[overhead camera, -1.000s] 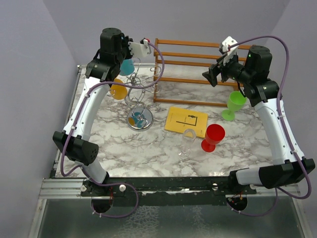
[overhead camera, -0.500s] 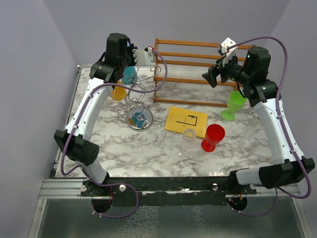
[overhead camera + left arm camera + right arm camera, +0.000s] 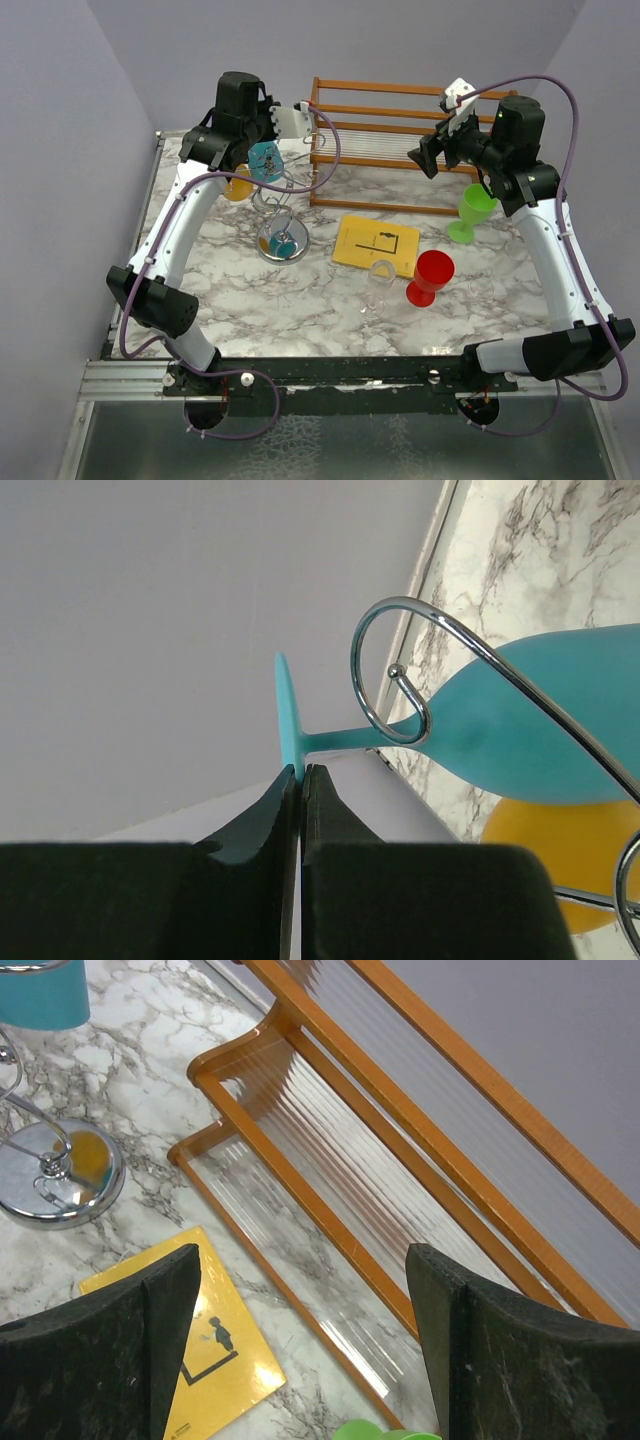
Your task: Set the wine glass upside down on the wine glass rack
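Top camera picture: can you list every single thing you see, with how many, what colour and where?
wine glass rack: 1, silver wire, back left of the table
teal wine glass: 1, teal, stem inside a rack loop
orange-yellow glass: 1, orange-yellow, at the rack's left side
green glass: 1, green, right side
red glass: 1, red, front right of middle
clear glass: 1, see-through, left of the red glass
yellow card: 1, yellow, middle
wooden rack: 1, orange-brown, back edge
table: 1, white-grey marble
left gripper: 1, black, shut on the teal glass's foot
right gripper: 1, black, open, above the wooden rack
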`<state>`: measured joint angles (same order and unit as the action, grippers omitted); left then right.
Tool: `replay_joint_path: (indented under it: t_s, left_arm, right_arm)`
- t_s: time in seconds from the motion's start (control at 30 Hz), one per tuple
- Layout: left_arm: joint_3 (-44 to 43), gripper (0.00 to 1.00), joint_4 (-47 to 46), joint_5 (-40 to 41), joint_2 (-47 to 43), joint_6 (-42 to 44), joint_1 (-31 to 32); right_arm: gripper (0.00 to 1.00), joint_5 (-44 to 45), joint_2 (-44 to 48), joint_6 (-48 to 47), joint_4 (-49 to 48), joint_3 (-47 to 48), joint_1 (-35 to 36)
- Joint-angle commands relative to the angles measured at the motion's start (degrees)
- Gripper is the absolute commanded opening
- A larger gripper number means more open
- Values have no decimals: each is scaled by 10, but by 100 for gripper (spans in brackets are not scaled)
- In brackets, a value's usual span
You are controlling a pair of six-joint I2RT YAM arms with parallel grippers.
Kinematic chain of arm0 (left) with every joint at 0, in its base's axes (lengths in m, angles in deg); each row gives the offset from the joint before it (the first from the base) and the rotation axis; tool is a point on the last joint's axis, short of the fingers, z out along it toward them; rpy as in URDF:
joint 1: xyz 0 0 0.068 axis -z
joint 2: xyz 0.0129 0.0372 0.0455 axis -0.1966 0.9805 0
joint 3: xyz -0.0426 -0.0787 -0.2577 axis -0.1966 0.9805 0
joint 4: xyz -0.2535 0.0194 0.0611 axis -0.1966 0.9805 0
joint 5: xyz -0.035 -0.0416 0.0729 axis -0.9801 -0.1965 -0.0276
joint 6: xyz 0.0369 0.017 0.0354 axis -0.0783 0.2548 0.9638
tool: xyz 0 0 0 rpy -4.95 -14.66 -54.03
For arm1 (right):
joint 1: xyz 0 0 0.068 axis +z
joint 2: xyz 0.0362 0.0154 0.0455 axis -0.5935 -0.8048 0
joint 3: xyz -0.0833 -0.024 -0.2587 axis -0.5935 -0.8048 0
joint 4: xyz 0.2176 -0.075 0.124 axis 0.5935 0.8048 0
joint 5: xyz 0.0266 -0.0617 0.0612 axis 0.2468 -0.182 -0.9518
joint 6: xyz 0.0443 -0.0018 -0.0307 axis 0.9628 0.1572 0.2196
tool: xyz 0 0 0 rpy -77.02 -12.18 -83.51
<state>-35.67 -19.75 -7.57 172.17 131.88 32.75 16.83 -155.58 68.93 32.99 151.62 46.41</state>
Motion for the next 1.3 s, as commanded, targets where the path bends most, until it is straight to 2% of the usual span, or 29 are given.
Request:
replay_joint_path:
  t_s: [0.0, 0.67, 1.27]
  left_arm:
    - [4, 0, 8, -27, -29, -13, 3]
    - [-2, 0, 33, -102, -40, -26, 5]
    - [-10, 0, 71, -133, -48, -7, 7]
  right_arm:
    - [82, 15, 20, -6, -14, -7, -3]
    - [82, 19, 26, -8, -20, -16, -3]
    - [83, 20, 27, -9, -23, -23, -3]
